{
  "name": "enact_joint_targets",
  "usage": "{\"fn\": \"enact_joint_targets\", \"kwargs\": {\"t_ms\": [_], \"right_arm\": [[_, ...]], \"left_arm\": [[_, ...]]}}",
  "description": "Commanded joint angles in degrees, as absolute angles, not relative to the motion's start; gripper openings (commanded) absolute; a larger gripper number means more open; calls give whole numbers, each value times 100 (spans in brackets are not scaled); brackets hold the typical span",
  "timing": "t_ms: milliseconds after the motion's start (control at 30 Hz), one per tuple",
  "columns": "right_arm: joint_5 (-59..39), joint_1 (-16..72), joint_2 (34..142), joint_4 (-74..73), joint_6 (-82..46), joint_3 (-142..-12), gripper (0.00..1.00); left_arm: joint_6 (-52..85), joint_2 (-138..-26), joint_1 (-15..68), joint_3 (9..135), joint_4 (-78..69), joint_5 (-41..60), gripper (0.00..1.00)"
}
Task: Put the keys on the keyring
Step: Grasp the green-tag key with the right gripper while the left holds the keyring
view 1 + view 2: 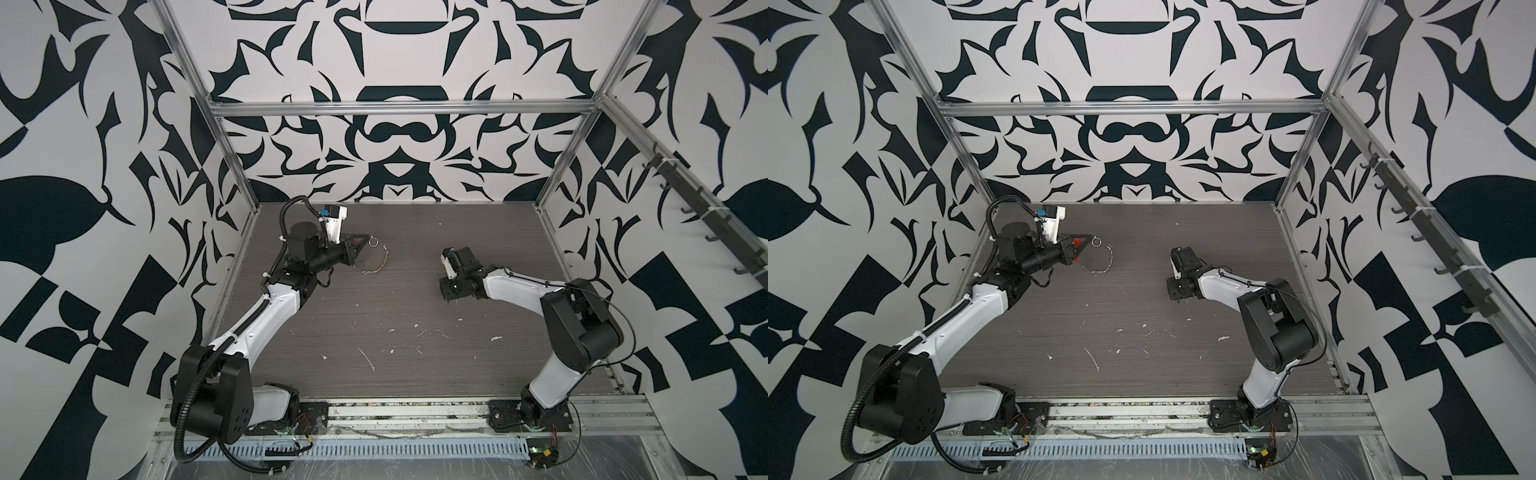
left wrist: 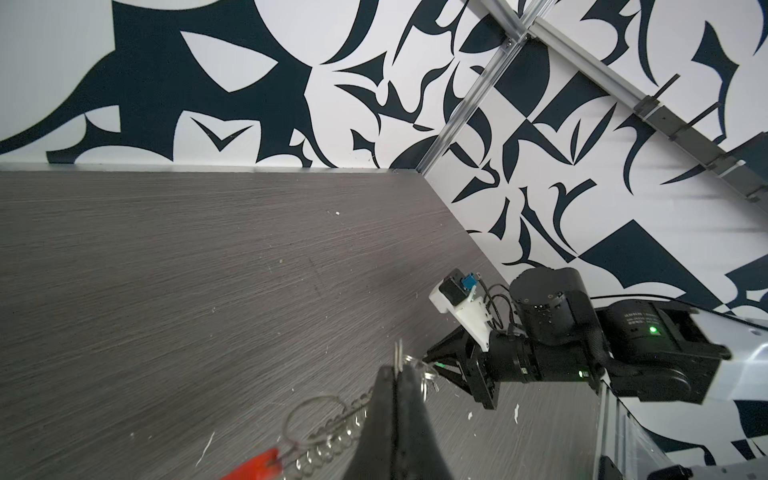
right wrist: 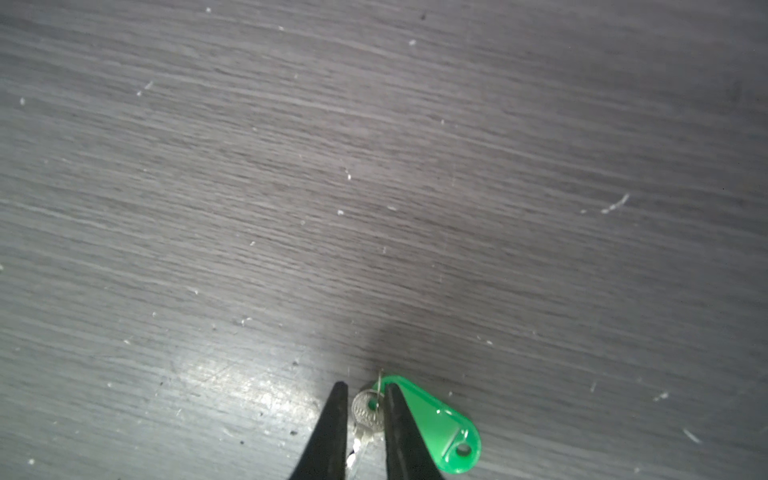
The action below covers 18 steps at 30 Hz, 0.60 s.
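Two grippers, one keyring and one set of keys, on a dark grey wood-grain surface (image 1: 415, 340) flecked with white.

1. Left gripper (image 1: 367, 240) (image 1: 1088, 241): a little left of the middle of the surface, lying almost level and pointing toward the middle. Fingers (image 2: 382, 415) are pressed together with no gap, pinching the keyring at their tips.

2. Keyring (image 1: 380, 259) (image 1: 1106, 259): held at the left fingertips by a silver ring (image 1: 374, 241) that juts out past them. A chain (image 1: 387, 257) (image 2: 332, 436) of small silver rings curves away below it. A red-orange segment (image 1: 1077, 242) (image 2: 257, 465) sits back beside the fingers. The views do not settle whether the chain's low end rests on the surface.

3. Right gripper (image 3: 365, 386): right of the middle, pointing steeply down at the surface. Fingers (image 3: 332, 432) stand narrowly apart, one on each side of the key's head. A sliver of surface shows between one finger and the key.

4. Keys (image 3: 432, 424): a bright green teardrop tag (image 3: 440, 432) and a small silver key (image 3: 368, 411), lying flat on the surface. They lie at the right fingertips, well apart from the keyring. In both top views the gripper hides them.
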State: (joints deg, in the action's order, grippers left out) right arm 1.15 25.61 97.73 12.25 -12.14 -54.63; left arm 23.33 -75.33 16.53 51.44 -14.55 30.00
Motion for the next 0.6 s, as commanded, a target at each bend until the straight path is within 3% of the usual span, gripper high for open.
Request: {"fn": "enact_joint_targets", "kwargs": {"t_ms": [0,567], "right_arm": [[210,2593,9783,1142,-1136,-5449,19],[291,2654,9906,1222,-1047,-5425,21]], "left_arm": [[2338,-7444,1677,5401,-1538,3174,0],[2294,-7424,1672,5528,-1420,3309,0]]}}
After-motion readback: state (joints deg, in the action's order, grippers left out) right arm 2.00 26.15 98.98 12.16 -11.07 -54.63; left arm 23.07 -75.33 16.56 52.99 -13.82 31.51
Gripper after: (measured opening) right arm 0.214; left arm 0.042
